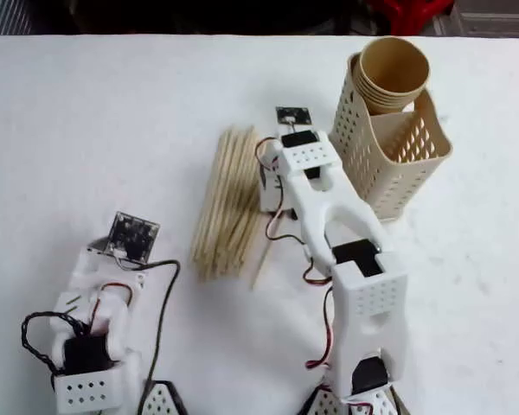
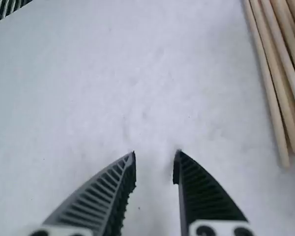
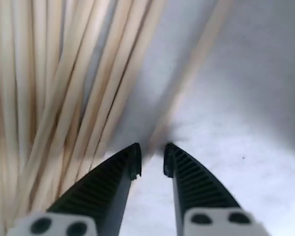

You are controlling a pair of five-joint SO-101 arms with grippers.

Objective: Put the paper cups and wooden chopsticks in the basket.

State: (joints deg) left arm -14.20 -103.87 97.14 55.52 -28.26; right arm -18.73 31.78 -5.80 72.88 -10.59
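Right gripper covered by its own arm from above, jaws narrowly parted astride a blurred stray chopstick, left gripper released, chopsticks piled left of basket, paper cups stacked inside it, white table, dark room beyond.

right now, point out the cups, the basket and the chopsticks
cups [image 1: 393,67]: high view, inside of the top cup
basket [image 1: 398,187]: high view, its near outer wall
chopsticks [image 1: 229,203]: high view, middle of the bundle

Bright even light, soft faint shadows
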